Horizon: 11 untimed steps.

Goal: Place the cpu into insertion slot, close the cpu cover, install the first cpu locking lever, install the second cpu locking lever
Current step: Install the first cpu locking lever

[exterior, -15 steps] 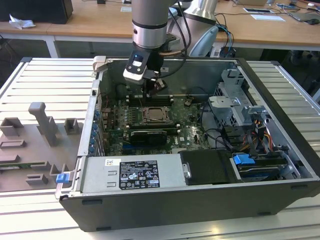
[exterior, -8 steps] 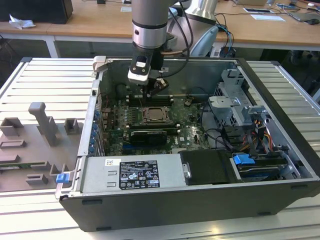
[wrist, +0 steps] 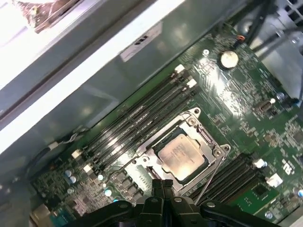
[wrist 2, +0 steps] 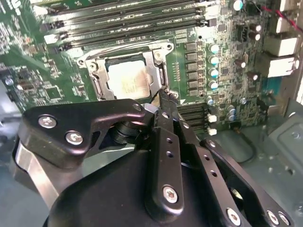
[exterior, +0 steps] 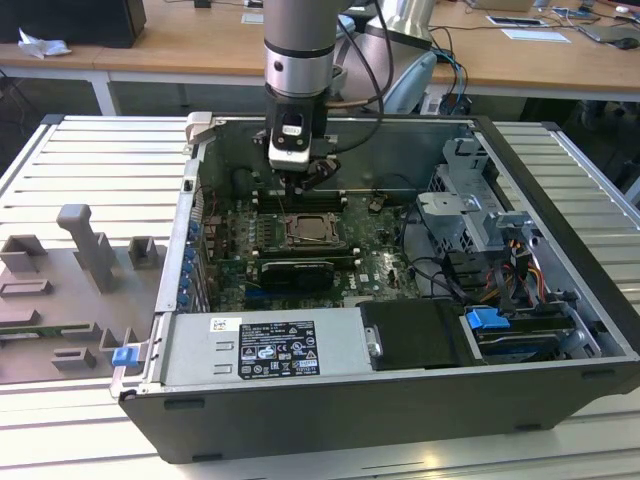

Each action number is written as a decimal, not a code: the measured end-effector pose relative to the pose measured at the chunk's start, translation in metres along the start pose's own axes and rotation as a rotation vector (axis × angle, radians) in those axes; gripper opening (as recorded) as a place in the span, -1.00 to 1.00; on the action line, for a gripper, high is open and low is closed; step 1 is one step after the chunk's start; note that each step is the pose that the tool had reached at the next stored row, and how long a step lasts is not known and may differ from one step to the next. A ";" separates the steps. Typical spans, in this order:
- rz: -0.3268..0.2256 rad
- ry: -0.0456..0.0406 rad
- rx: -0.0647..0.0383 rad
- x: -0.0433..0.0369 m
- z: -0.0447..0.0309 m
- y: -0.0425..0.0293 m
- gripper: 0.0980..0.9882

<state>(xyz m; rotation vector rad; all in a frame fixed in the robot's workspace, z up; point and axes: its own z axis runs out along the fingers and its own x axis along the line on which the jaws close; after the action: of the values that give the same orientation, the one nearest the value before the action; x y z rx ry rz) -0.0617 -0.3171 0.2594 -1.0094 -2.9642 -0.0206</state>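
Note:
The cpu [wrist: 181,156], a silvery square chip, lies flat in the insertion slot [exterior: 316,232] on the green board. The cpu cover [wrist: 199,135], a thin metal frame, lies down around the chip, which shows through its window [wrist 2: 127,78]. A thin lever rod [wrist: 210,177] runs along one side of the socket. My gripper [wrist: 163,183] hangs just above the board at the socket's edge, fingers pressed together with nothing between them. In the exterior view the gripper [exterior: 299,190] is over the far side of the socket.
Long black memory slots [wrist: 137,125] flank the socket on both sides. A black graphics card [exterior: 296,272] lies nearer the case front, with the power supply [exterior: 265,350] beyond it. Drive cage and cables [exterior: 480,240] fill the exterior view's right. Grey fixtures [exterior: 85,250] stand outside the case.

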 end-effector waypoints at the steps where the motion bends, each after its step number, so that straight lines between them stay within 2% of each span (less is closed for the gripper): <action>1: -0.019 0.0002 0.000 0.0000 0.0000 0.0000 -0.98; 3: -0.063 0.0006 0.001 0.0000 0.0001 0.0000 -0.98; 4: -0.120 0.0011 0.002 0.0000 0.0002 0.0000 -0.98; 6: -0.200 0.0018 0.003 0.0000 0.0003 0.0000 -0.98; 8: -0.237 0.0023 0.003 0.0000 0.0004 0.0000 -0.98; 11: -0.284 0.0075 -0.007 0.0000 0.0004 0.0000 -0.98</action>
<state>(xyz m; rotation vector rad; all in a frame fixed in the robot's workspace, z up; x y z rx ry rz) -0.0617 -0.3171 0.2590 -0.5798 -3.0742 -0.0368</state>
